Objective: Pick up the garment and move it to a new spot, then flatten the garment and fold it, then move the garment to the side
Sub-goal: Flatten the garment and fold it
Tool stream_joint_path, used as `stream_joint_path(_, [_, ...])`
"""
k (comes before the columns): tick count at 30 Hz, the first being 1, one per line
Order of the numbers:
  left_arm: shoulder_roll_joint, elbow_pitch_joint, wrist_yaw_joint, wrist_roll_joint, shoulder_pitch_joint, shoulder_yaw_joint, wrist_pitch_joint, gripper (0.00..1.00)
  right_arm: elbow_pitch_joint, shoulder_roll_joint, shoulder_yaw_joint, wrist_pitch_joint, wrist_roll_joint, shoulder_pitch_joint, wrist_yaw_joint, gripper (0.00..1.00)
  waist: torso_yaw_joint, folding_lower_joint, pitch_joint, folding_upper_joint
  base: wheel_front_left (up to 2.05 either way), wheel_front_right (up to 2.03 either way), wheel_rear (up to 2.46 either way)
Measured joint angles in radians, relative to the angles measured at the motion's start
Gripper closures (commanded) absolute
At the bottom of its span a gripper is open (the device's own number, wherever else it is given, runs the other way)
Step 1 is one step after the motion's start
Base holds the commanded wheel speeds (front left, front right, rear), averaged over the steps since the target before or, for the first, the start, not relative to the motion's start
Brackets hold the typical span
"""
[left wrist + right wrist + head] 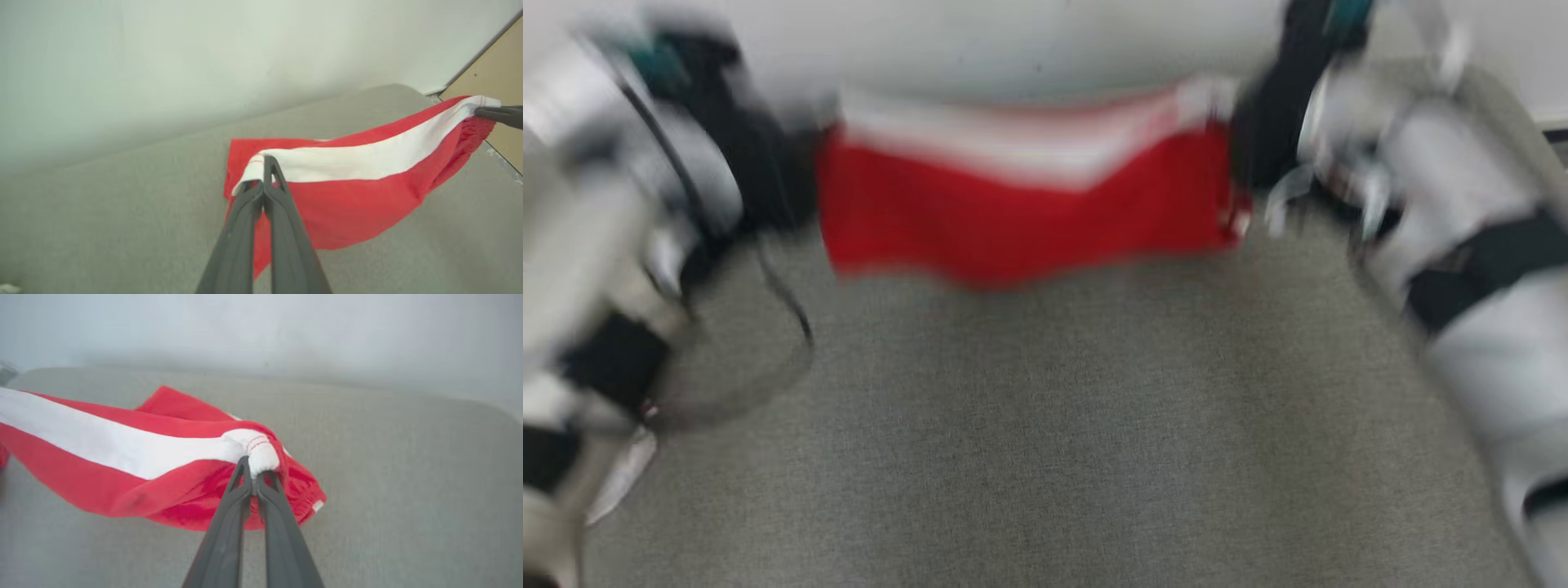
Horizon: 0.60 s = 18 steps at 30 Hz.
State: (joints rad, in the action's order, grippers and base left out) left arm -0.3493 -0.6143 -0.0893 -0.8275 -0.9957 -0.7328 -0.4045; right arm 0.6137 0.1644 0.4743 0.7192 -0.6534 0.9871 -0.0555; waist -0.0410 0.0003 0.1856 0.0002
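The garment (pixel 1021 204) is red with a broad white band along its upper edge. It hangs stretched between both grippers above the grey fabric surface (pixel 1045 425), its lower part clear of it. My left gripper (pixel 263 173) is shut on the band's left end of the garment (pixel 351 192). Along the band's other end, my right gripper (pixel 254 473) is shut on a bunched white corner of the garment (pixel 122 449). In the blurred head view the left gripper (pixel 796 155) and the right gripper (pixel 1241 139) stand at the garment's two sides.
A pale wall (pixel 1029 41) rises just behind the grey surface. A tan floor strip (pixel 498 77) lies past the surface's right edge in the left wrist view. The near part of the surface is bare cloth.
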Motion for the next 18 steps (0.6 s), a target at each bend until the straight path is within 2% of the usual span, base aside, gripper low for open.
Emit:
stream_joint_path(1, [-0.004, -0.006, 0.002, 0.014, -0.085, 0.023, 0.006, 1.00, 0.001, -0.005, -0.019, -0.024, 0.010, 0.081, -0.006, 1.00, 0.000, 0.0001, 0.013, 0.0000, 0.00, 0.00, 0.00])
stream_joint_path(3, [0.001, -0.003, 0.039, 0.059, -0.249, 0.096, 0.103, 1.00, -0.007, -0.008, -0.054, -0.130, 0.062, 0.237, -0.016, 1.00, 0.002, 0.0001, 0.040, 0.0000, 0.00, 0.00, 0.00])
stream_joint_path(4, [-0.005, 0.016, 0.039, 0.091, -0.318, 0.117, 0.148, 1.00, -0.020, -0.003, -0.059, -0.191, 0.095, 0.305, -0.014, 1.00, 0.003, 0.0001, 0.054, -0.0001, 0.00, 0.00, 0.00])
stream_joint_path(6, [-0.013, 0.076, 0.081, 0.152, -0.394, 0.168, 0.288, 1.00, -0.092, 0.004, -0.103, -0.370, 0.141, 0.380, -0.017, 1.00, 0.008, -0.0001, 0.081, -0.0002, 0.00, 0.00, 0.00])
stream_joint_path(8, [-0.032, 0.120, 0.101, 0.196, -0.392, 0.175, 0.376, 1.00, -0.125, 0.010, -0.097, -0.476, 0.166, 0.387, -0.004, 1.00, 0.015, -0.0005, 0.108, -0.0005, 0.00, 0.00, 0.00])
stream_joint_path(9, [-0.031, 0.125, 0.107, 0.201, -0.363, 0.173, 0.410, 1.00, -0.127, 0.012, -0.083, -0.529, 0.180, 0.362, 0.015, 1.00, 0.019, -0.0005, 0.122, -0.0005, 0.00, 0.00, 0.00])
stream_joint_path(10, [-0.027, 0.128, 0.108, 0.202, -0.315, 0.160, 0.435, 1.00, -0.128, 0.012, -0.061, -0.576, 0.182, 0.315, 0.052, 1.00, 0.023, -0.0004, 0.133, -0.0005, 0.00, 0.00, 0.00])
stream_joint_path(12, [-0.006, 0.128, 0.111, 0.198, -0.151, 0.120, 0.461, 1.00, -0.111, 0.002, -0.014, -0.647, 0.186, 0.160, 0.094, 1.00, 0.036, 0.0002, 0.150, 0.0000, 0.00, 0.00, 0.00])
stream_joint_path(15, [0.029, 0.086, 0.109, 0.160, 0.127, 0.062, 0.470, 1.00, -0.056, -0.010, 0.016, -0.713, 0.172, -0.085, 0.111, 1.00, 0.056, 0.0006, 0.157, 0.0003, 0.00, 0.00, 0.00])
stream_joint_path(18, [0.022, 0.048, 0.096, 0.107, 0.264, 0.048, 0.480, 1.00, -0.026, -0.007, 0.030, -0.763, 0.157, -0.208, 0.125, 1.00, 0.065, -0.0005, 0.144, -0.0001, 0.00, 0.00, 0.00])
